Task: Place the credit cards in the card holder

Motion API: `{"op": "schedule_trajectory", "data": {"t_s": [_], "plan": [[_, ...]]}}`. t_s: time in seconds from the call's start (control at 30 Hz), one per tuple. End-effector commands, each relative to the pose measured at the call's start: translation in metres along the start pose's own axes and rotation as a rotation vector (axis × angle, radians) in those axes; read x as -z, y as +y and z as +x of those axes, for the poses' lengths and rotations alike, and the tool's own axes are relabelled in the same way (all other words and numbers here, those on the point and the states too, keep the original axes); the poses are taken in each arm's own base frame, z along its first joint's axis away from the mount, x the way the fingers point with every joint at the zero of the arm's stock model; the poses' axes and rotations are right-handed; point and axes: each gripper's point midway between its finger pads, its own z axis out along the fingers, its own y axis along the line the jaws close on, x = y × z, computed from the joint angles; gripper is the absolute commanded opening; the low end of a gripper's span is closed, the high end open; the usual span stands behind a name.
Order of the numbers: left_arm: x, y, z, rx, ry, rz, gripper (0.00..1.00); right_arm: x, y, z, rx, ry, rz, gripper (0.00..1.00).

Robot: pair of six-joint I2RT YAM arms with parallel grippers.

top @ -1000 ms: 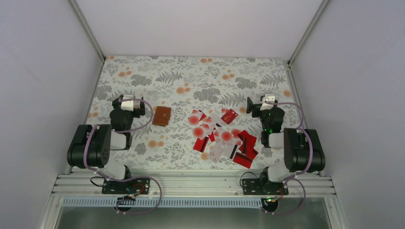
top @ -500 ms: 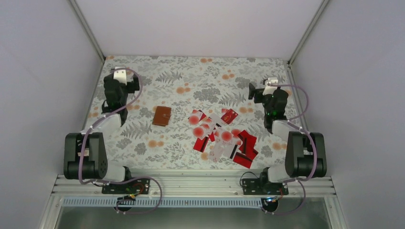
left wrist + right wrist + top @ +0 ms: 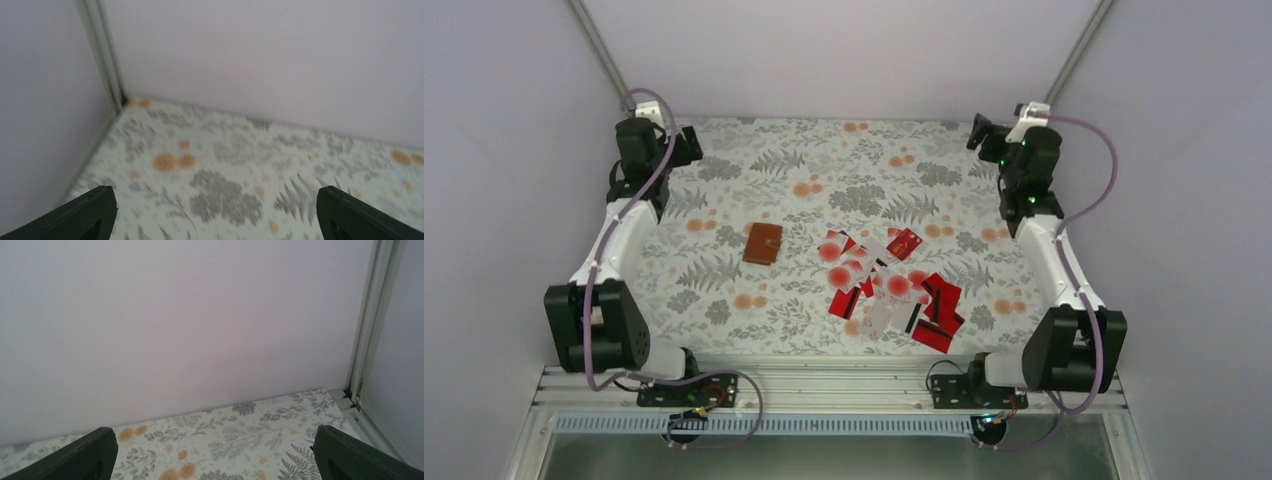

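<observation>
You have the credit cards heaped right of centre toward the near edge, the closed card holder left of centre, long axis near-to-far, and beyond them the left gripper and right gripper at their far corners, jaws wide apart, empty.

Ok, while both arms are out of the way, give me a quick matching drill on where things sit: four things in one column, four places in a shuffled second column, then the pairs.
Things:
1. small brown leather-like card holder
2. heap of solid red and red-blotched white credit cards
3. left arm
4. right arm

Places:
A. stretched out to the far right corner
B. lying alone, left of centre
C. stretched out to the far left corner
D. scattered and overlapping, right of centre

Pairs: 1-B, 2-D, 3-C, 4-A
</observation>
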Motion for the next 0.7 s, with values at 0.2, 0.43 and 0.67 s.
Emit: {"op": "schedule_trajectory", "data": {"t_s": [0.2,0.43,0.67], "plan": [[-0.002,-0.038,0.155,0.077,0.635,0.257,0.94,-0.020,0.013,0.089,-0.157,0.516,-0.121,0.99],[0.039,-0.057,0.210,0.062,0.868,0.358,0.81,0.003,0.022,0.140,-0.222,0.683,-0.177,0.99],[0.067,-0.096,0.250,-0.051,1.009,0.419,0.72,0.039,0.031,0.169,-0.251,0.765,-0.201,0.99]]}}
